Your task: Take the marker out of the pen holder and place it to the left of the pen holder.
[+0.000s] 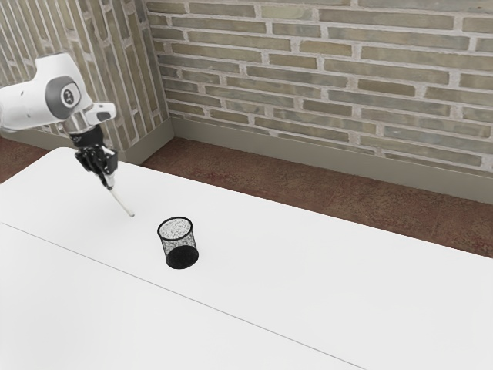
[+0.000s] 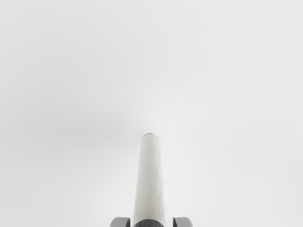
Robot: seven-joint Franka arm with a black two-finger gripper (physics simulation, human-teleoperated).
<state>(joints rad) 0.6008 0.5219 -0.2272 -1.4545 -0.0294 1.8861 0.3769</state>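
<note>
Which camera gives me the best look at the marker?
The wrist view: it shows the marker up close, with its pale barrel and a dark part nearest the jaws. The exterior view makes it a thin stick, but reveals its slant below the jaws, outside the pen holder.

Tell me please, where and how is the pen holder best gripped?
Probably at the rim of the pen holder, from above: it stands upright, open-topped and looks empty, so its thin wall can be pinched from inside and outside.
</note>
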